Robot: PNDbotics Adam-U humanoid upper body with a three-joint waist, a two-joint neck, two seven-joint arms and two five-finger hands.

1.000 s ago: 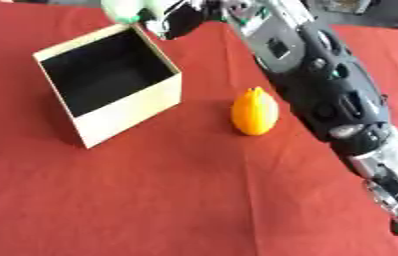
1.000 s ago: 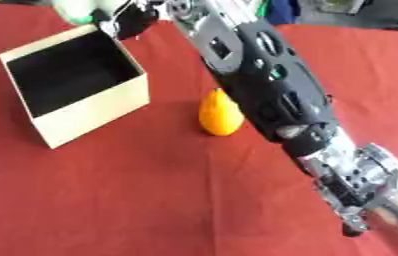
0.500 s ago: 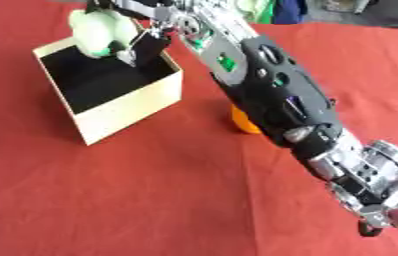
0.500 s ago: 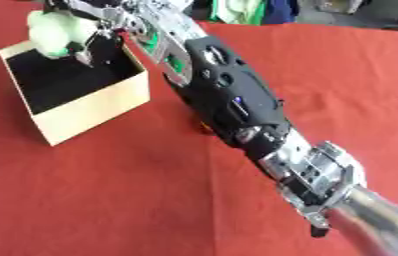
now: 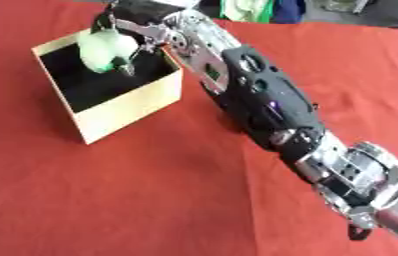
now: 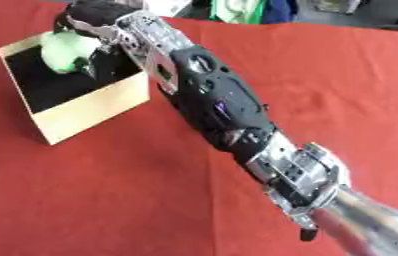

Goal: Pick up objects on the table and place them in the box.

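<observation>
An open cardboard box (image 5: 131,107) with a dark inside stands at the left on the red table. My right hand (image 5: 135,22) hangs over the box's opening, fingers curled round a pale green rounded object (image 5: 105,50) that sits just above the dark interior. The right arm (image 5: 268,107) runs diagonally from the lower right corner up to the box. No orange fruit shows in either view; the arm covers the spot beside the box. My left hand is in no view.
Red cloth (image 5: 132,200) covers the whole table. Green and blue fabric (image 5: 257,10) lies past the far edge. My black and silver forearm and wrist (image 6: 299,172) cross the middle of the scene.
My right hand has carried the pale green object from behind the box's far corner to over its opening. The arm now hides the orange fruit.
</observation>
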